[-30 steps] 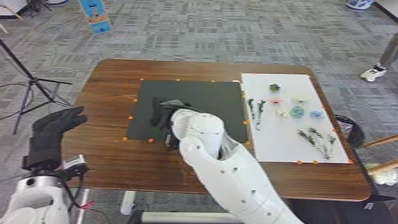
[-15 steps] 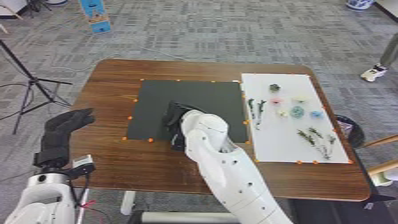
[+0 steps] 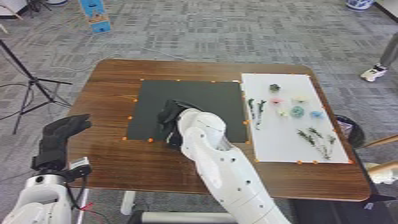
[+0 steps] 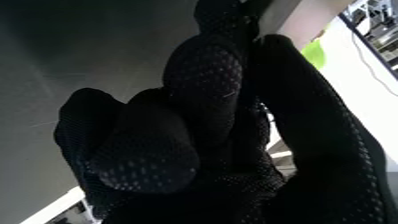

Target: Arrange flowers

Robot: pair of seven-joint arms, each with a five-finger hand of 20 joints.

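In the head view, my right hand point(image 3: 173, 120) is over the dark mat point(image 3: 200, 90), its forearm crossing the mat's near edge. The right wrist view shows my right hand point(image 4: 204, 90) with curled fingers and the thumb against them; no thing can be made out in its grip. My left hand point(image 3: 60, 135) is off the table's left edge, fingers relaxed and open. On the white sheet point(image 3: 293, 155) lie a dark green rosette point(image 3: 274, 87), a pink flower point(image 3: 276, 100), a pale flower point(image 3: 298, 99), a teal one point(image 3: 298, 111), a blue one point(image 3: 316, 114) and leafy sprigs point(image 3: 318, 141).
Small orange markers line the mat and the sheet on the brown table point(image 3: 115, 105). A black tripod point(image 3: 34, 80) stands on the floor at the left. A dark bin point(image 3: 348, 131) is beside the table's right edge.
My right hand has drawn back a little toward the robot, its fingers less stretched out over the mat than one second ago. My left hand has shifted slightly. The flowers have stayed put.
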